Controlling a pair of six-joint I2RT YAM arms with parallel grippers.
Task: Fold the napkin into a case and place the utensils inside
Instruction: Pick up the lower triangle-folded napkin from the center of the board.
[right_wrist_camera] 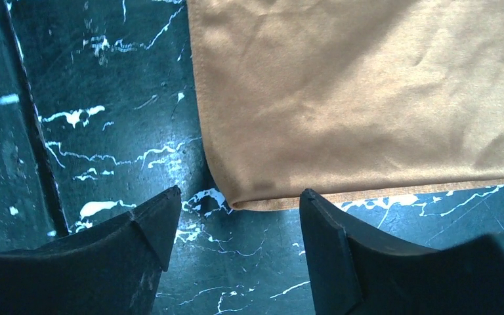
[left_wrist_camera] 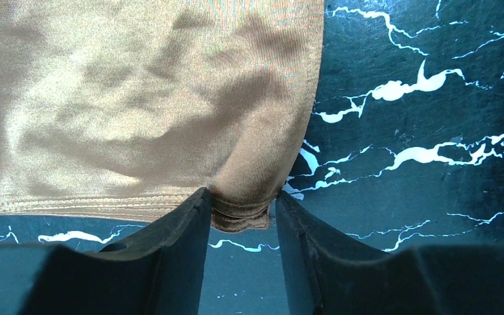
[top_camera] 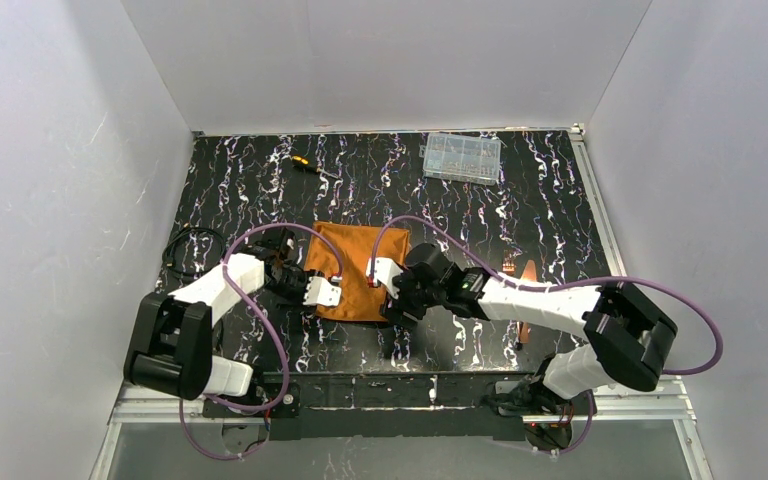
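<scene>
the black marbled table [top_camera: 260,190] carries the napkin [top_camera: 348,262] at its middle. it is a rust-orange rectangle that looks doubled over, with its long axis running from the near edge toward the back wall. both arms reach in to its near short edge, one at each corner, so the cloth lies straight ahead of both. the left gripper [left_wrist_camera: 241,213] is clamped on the near left corner: its fingers press in on a bunched tab of hem, and the fabric puckers up from there. the right gripper [right_wrist_camera: 236,213] stands apart and empty. the near right corner lies flat on the table just ahead of the gap between its tips, touching neither. we judge the next fold needs both near corners carried together along that long axis, so the right side has to close on its corner first. the utensils [top_camera: 520,275], slim copper pieces, lie well to the right of the cloth, nearer the right arm.
</scene>
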